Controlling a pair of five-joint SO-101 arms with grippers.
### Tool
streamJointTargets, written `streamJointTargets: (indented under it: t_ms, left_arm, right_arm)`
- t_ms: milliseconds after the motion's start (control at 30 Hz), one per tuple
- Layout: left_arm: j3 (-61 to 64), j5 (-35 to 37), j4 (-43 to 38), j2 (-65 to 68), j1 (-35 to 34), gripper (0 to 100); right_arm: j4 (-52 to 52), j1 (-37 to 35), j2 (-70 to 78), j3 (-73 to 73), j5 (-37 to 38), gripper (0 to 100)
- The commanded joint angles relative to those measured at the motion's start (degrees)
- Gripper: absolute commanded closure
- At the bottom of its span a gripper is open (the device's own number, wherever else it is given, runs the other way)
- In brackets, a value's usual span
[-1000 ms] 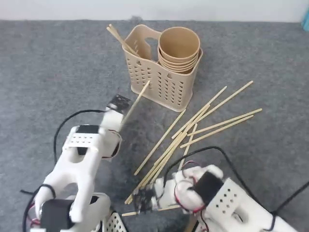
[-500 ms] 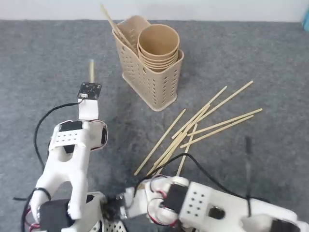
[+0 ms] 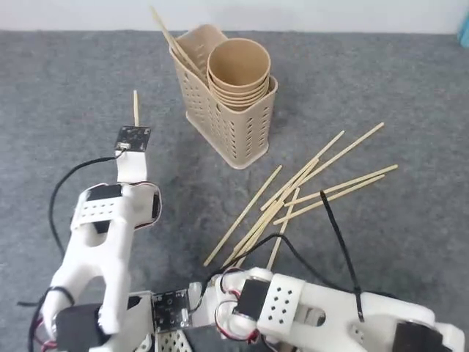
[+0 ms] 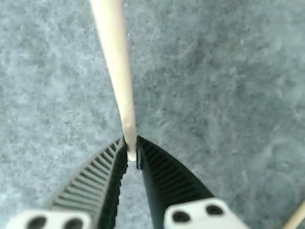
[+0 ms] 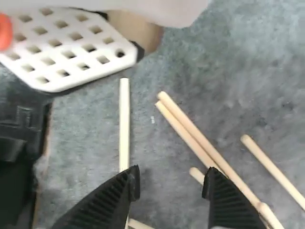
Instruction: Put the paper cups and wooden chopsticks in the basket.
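Clamping held chopstick (image 4: 116, 71) by one end in left pincer (image 4: 131, 155), clenched tight. Long axis aimed at 12 o'clock, off 9 o'clock side of basket (image 3: 220, 117). Left arm (image 3: 110, 227) stretched toward 12. Paper cups (image 3: 238, 66) stacked inside basket. Loose chopsticks (image 3: 308, 183) fanned on table (image 3: 58, 81) at basket's 5 o'clock, far ends toward 2. Right pincer (image 5: 170, 179) spread wide, low over table, grasping nothing.
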Motion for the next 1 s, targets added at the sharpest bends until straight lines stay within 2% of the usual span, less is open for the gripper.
streamJointTargets:
  t_ms: [0,200,333,467,667,867,967]
  left_arm:
    - [-2.1,-0.5,-0.8,-0.2,0.4,99]
    - [-2.1,-0.5,-1.0,-0.1,0.4,99]
    - [-2.1,-0.5,-1.1,-0.1,0.4,99]
    - [-2.1,-0.6,-1.1,-0.1,0.4,99]
    - [-2.1,-0.6,-1.1,-0.1,0.4,99]
    - [-2.0,-0.6,-1.1,-0.1,1.7,99]
    - [-1.7,-0.6,-1.2,-0.1,1.8,99]
  right_arm:
    - [0.9,-8.3,2.1,-1.3,0.0,78.3]
    - [0.3,-8.9,2.1,-1.5,-2.8,78.3]
    - [0.0,-12.5,2.2,-2.0,-5.0,78.3]
    - [-1.0,-15.2,2.7,-1.6,-5.1,78.3]
    - [-3.0,-15.3,2.8,-0.7,-5.4,78.5]
    - [-4.9,-15.6,2.8,-0.3,-5.8,89.7]
    - [-4.4,-16.6,2.8,-0.2,-5.8,89.2]
